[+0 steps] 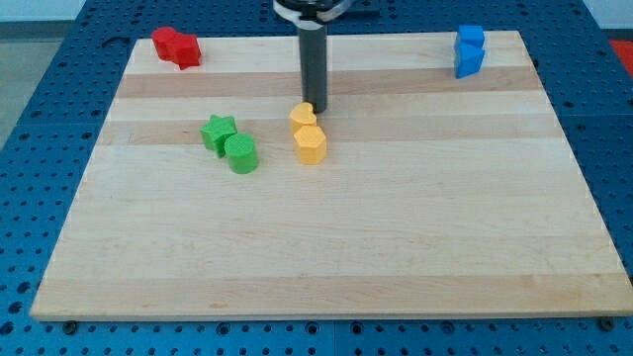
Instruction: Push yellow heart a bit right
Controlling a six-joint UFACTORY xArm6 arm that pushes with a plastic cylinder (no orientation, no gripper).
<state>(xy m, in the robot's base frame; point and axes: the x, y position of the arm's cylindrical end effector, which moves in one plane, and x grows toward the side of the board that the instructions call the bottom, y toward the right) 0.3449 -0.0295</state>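
Note:
The yellow heart (pixel 303 116) lies near the middle of the wooden board (pixel 396 247), touching a yellow hexagon block (pixel 312 143) just below it. My tip (pixel 316 106) stands right at the heart's upper right edge, touching or nearly touching it. The dark rod comes down from the view's top centre.
A green star (pixel 219 132) and a green cylinder-like block (pixel 240 153) sit together to the left of the yellow blocks. A red block (pixel 176 46) lies at the top left corner. A blue block (pixel 470 50) lies at the top right.

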